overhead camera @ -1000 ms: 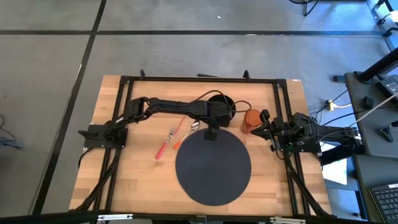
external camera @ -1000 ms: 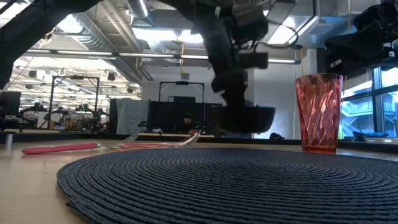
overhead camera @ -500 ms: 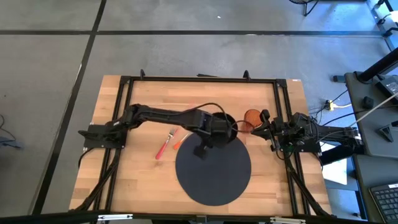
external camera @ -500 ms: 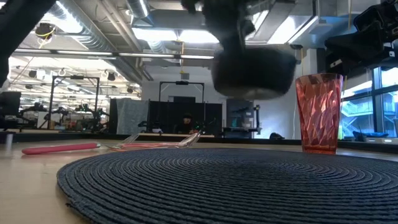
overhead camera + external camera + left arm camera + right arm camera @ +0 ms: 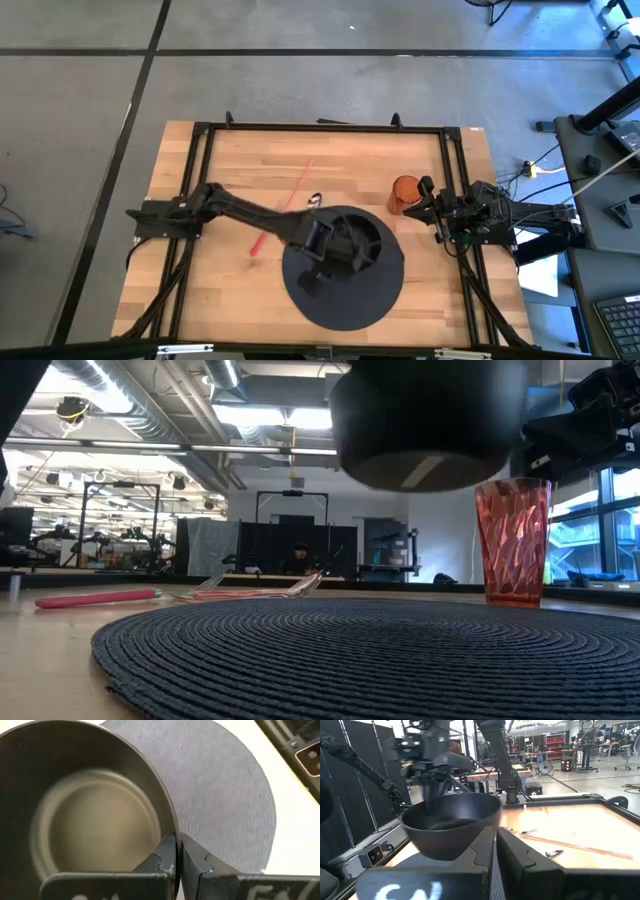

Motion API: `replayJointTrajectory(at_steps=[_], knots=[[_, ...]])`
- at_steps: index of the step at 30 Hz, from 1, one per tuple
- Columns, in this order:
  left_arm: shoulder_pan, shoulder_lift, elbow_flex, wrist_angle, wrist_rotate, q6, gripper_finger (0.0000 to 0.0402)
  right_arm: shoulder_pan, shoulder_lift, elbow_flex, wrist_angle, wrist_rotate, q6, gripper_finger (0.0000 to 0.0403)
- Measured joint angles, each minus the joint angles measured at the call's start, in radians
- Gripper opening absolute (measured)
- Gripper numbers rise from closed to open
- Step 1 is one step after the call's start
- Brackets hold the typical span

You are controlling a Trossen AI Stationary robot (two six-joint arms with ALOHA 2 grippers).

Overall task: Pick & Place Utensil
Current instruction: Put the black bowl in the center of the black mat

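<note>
Round dark woven placemat [image 5: 345, 270] on the wooden tabletop [image 5: 230, 300], black bowl [image 5: 355, 238] above the placemat — clear of its weave, red faceted cup [image 5: 405, 193] upright on the tabletop beside the placemat's edge.

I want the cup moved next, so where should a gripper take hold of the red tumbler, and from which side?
Grip the red tumbler across its faceted wall near mid-height, coming level from the right gripper's side. It stands upright beside the placemat, tapering toward its base, and the left gripper, holding the black bowl, is busy.
</note>
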Motion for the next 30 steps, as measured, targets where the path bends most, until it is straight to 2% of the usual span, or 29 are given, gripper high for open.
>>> replayJointTrajectory(at_steps=[5, 7, 11, 13, 15, 22, 30], knots=[[-0.048, 0.014, -0.021, 0.022, -0.001, -0.001, 0.0003, 0.0, 0.0, 0.0, 0.0, 0.0, 0.0, 0.0023], [-0.051, 0.014, -0.082, 0.073, 0.011, 0.012, 0.0003, 0.0, 0.0, 0.0, 0.0, 0.0, 0.0, 0.0023], [-0.03, 0.016, -0.204, 0.184, 0.105, 0.035, 0.0003, 0.0, 0.0, 0.0, 0.0, 0.0, 0.0, 0.0023], [-0.021, 0.016, -0.255, 0.263, 0.108, 0.045, 0.0003, 0.0, 0.0, 0.0, 0.0, 0.0, 0.0, 0.0023], [-0.009, 0.016, -0.294, 0.269, 0.106, 0.048, 0.0003, 0.0, 0.0, 0.0, 0.0, 0.0, 0.0, 0.0023], [0.005, 0.015, -0.374, 0.351, 0.1, 0.02, 0.0003, 0.0, 0.0, 0.0, 0.0, 0.0, -0.003, 0.0023], [-0.029, 0.014, -0.377, 0.367, 0.092, -0.016, 0.0003, 0.0, 0.0, 0.0, 0.0, 0.0, -0.003, 0.0023]])
